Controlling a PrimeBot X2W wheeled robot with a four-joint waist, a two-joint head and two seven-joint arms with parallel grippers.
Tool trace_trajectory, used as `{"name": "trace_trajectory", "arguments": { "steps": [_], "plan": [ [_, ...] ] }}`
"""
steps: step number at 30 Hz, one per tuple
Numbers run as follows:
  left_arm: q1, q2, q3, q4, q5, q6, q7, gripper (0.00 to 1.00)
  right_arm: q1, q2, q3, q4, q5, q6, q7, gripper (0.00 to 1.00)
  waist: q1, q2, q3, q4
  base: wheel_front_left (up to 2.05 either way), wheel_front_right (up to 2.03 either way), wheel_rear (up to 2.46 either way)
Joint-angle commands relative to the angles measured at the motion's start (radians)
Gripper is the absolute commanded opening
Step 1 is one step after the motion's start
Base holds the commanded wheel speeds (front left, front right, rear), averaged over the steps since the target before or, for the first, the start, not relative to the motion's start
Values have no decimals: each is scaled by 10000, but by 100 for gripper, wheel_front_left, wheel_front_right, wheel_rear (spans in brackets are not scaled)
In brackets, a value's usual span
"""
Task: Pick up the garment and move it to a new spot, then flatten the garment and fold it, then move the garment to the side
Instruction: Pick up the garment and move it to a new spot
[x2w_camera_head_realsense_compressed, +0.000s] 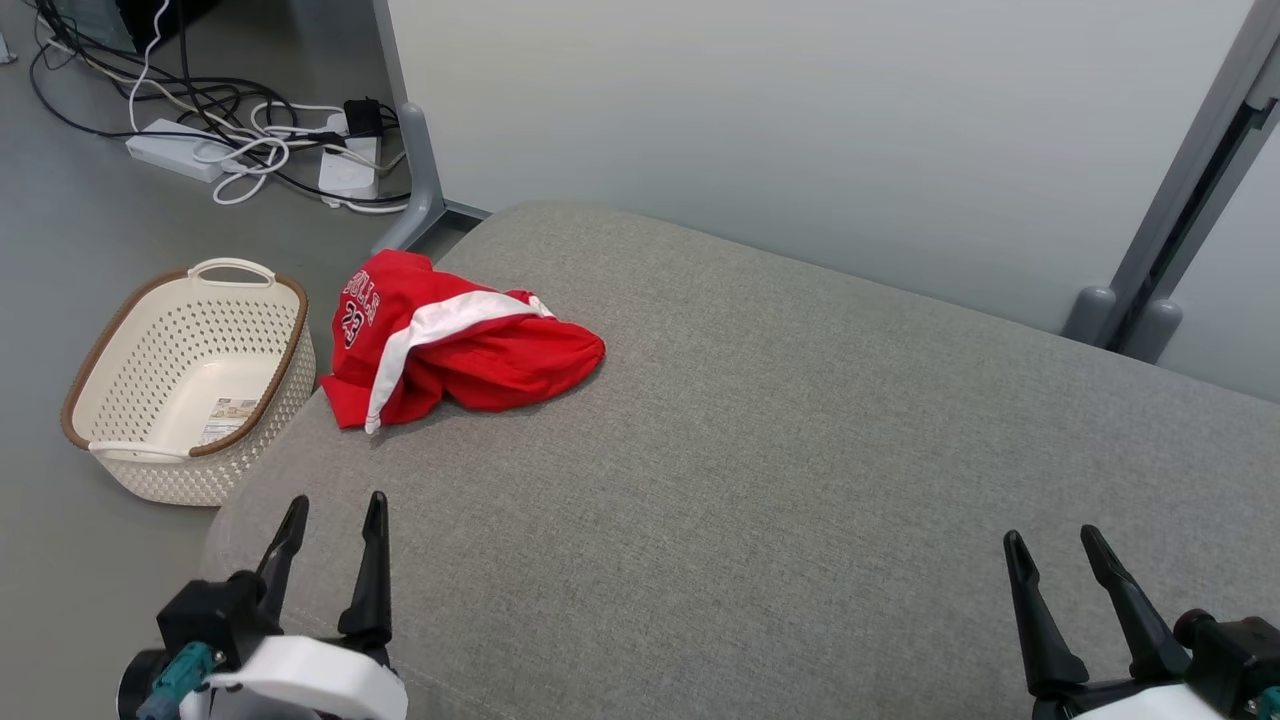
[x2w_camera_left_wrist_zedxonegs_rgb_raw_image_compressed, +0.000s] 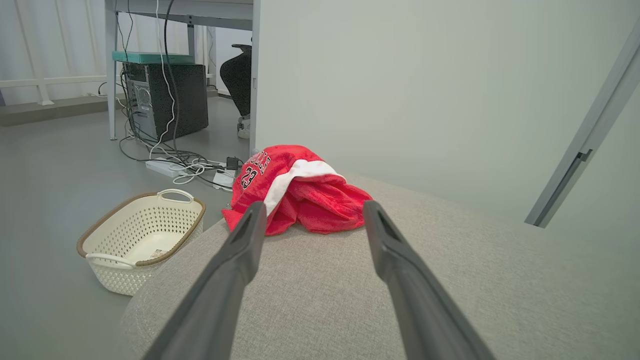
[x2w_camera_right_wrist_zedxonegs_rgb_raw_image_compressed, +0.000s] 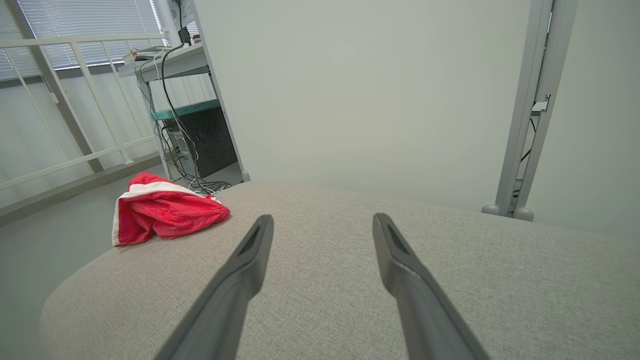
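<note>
1. Pale grey partition wall (x2w_camera_head_realsense_compressed: 800, 120) with grey metal posts, standing behind the cushion.
2. Broad grey woven-fabric cushion (x2w_camera_head_realsense_compressed: 800, 450), rounded at its far left corner, carrying the task's cloth.
3. Black computer tower (x2w_camera_left_wrist_zedxonegs_rgb_raw_image_compressed: 170, 100) under a grey desk, with cables hanging down; seen in both wrist views. Beside it in the left wrist view, a dark office chair (x2w_camera_left_wrist_zedxonegs_rgb_raw_image_compressed: 237, 75). In the right wrist view, a white railing (x2w_camera_right_wrist_zedxonegs_rgb_raw_image_compressed: 75, 45) and slatted blinds.
4. Cream perforated plastic basket (x2w_camera_head_realsense_compressed: 200, 480) with a brown rim and white handles, on the grey floor just beside the cushion's left corner. Small printed sticker on its bottom, too small to read.
5. Crumpled red jersey garment (x2w_camera_head_realsense_compressed: 450, 345) with a white stripe, lying on the cushion's far left corner, near the basket, well ahead of the left arm and touched by neither arm. Black-and-white lettering legible in the head and left wrist views: letters ending in "ULLS" above the number "23". Plain red side and white band facing the right wrist view.
6. Left end effector (x2w_camera_head_realsense_compressed: 335, 500), dark fingers spread apart and empty, over the cushion's near left edge.
7. Right end effector (x2w_camera_head_realsense_compressed: 1050, 535), fingers likewise apart and empty, over the near right part.
8. White power strips (x2w_camera_head_realsense_compressed: 175, 150) among tangled black and white cables on the floor beyond the basket.
</note>
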Motion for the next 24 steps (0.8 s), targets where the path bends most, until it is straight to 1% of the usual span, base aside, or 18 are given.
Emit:
{"name": "trace_trajectory", "arguments": {
  "steps": [1,5,6,9,12,16,18,21,24],
  "plan": [
    [-408,133,34,-207,4,14,95,100,-80,-59,6,-52,-5,4,-55,100,0,0,96,-14,0,0,0],
    [-1267,306,190,-476,-34,60,533,100,-372,-168,39,-240,-106,4,69,100,0,0,652,-170,0,0,0],
    [-1267,306,190,-476,-34,60,533,100,-372,-168,39,-240,-106,4,69,100,0,0,652,-170,0,0,0],
    [-2233,582,435,-451,-153,169,1179,100,-690,-261,81,-374,-171,4,178,100,0,0,1243,-433,0,0,0],
    [-3271,802,654,-45,-520,97,2175,100,-1039,-316,96,-504,-235,4,250,100,0,0,1836,-723,0,0,0],
    [-4805,1343,1004,1083,-1011,-106,3452,100,-1607,-401,212,-612,-362,4,336,100,0,0,2692,-1231,0,0,0],
    [-5598,1590,1208,1830,-1238,-246,3850,100,-1967,-448,269,-702,-436,4,382,100,0,0,3175,-1523,0,0,0],
    [-6694,1975,1516,3126,-1463,-405,4092,100,-2474,-451,403,-782,-503,4,412,100,0,0,3830,-1998,0,0,0],
    [-7642,2303,1756,4390,-1721,-669,4274,100,-2996,-434,557,-830,-509,4,395,100,0,0,4479,-2512,0,0,0]
  ]
}}
